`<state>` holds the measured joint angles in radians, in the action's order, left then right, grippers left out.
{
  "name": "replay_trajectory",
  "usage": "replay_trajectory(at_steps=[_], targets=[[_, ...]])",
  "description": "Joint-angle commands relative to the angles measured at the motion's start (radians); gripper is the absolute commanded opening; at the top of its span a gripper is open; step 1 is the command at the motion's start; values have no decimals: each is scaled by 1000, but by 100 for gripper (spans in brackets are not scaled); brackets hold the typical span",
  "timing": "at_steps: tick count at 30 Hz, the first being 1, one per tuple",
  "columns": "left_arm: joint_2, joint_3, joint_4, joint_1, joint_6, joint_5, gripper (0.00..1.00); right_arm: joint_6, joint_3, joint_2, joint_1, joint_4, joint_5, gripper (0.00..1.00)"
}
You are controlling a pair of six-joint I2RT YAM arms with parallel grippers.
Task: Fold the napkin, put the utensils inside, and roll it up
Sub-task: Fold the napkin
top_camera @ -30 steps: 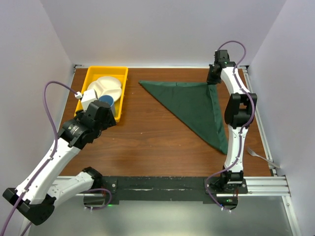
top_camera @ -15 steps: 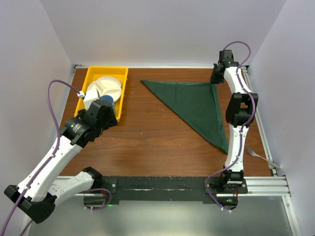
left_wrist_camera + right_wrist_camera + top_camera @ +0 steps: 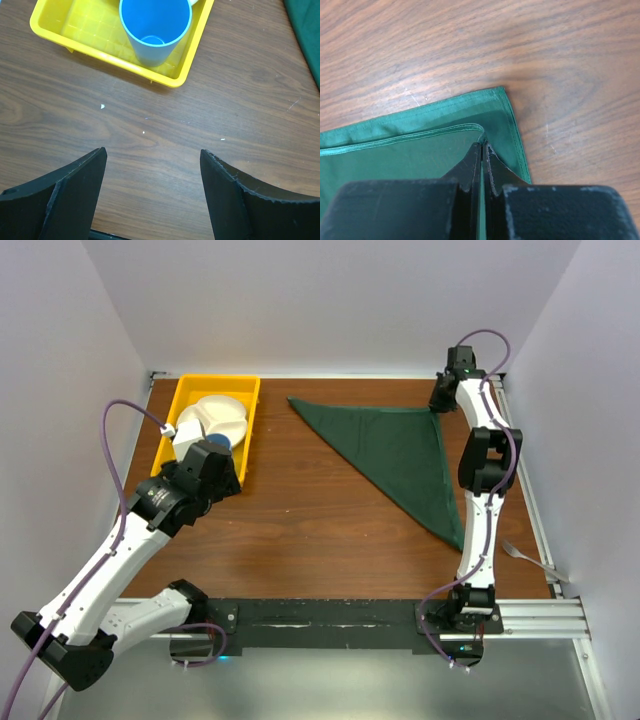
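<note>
My right pincer [image 3: 482,148], clamped on the napkin [image 3: 400,452] corner, has drawn it toward the desk's [image 3: 300,530] far right corner, so the triangle fold lies flat; my left pincer [image 3: 152,162] gapes empty.

A tray [image 3: 186,400] sits at the far left corner of the bench [image 3: 320,530]. In it, a plate [image 3: 220,420] takes the far part and a cup [image 3: 155,30] stands at the near end. The left claw [image 3: 152,151] hangs over bare bench just before the tray's near rim, its jaws apart. The napkin [image 3: 395,450] lies on the far right part of the bench, one edge along the far side, tapering toward the near right. The right claw [image 3: 482,147] sits at its far right corner, pinching the upper layer. A fork [image 3: 530,558] lies at the near right edge, right of the right arm.
</note>
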<state>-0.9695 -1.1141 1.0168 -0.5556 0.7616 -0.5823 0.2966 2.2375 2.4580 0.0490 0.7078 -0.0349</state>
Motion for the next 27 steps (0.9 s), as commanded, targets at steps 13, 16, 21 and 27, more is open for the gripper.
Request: replay_trajectory(at_steps=[13,16,21,27], targets=[[-3,-20,-23,6,-21,-5,81,-22,99,36,6,-27,1,0],[-5,-20,-24,5,-24,-4,81,-28,109,48,6,-27,3,1],[-12,-10,-81,5,-62,47,81,-54,253,99,6,47,-46,21],[-121,-4,-359,5,-156,246,81,4,274,12,6,180,-173,76]])
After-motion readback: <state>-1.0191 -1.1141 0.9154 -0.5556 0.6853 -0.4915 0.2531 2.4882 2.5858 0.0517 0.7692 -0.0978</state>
